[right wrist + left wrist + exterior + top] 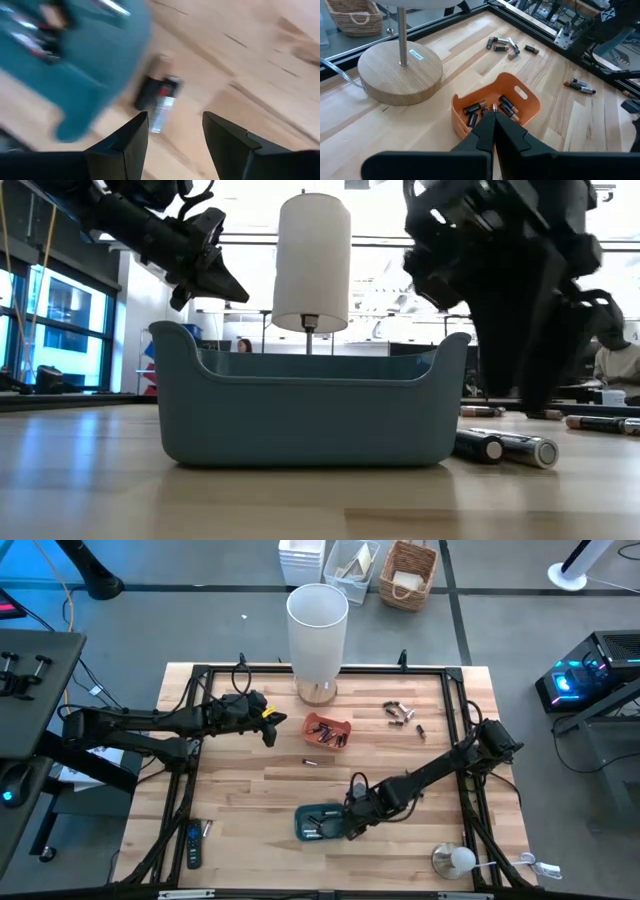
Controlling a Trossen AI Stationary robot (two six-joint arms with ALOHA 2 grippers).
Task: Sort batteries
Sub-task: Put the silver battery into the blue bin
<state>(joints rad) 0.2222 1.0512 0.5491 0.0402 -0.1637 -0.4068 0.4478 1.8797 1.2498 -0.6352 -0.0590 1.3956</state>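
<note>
Teal tray (318, 823) by the table's near edge has two batteries (159, 97) lying just beside it, so I'd lower my spread right gripper (175, 135) squarely astride one, while the clenched, empty left gripper (493, 131) waits just short of the orange tray (530, 105).

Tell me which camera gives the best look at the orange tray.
The left wrist view: the orange tray fills the middle, open side up, with batteries plainly visible inside. The high view shows it small beside the lamp. The low and right wrist views do not show it.
</note>
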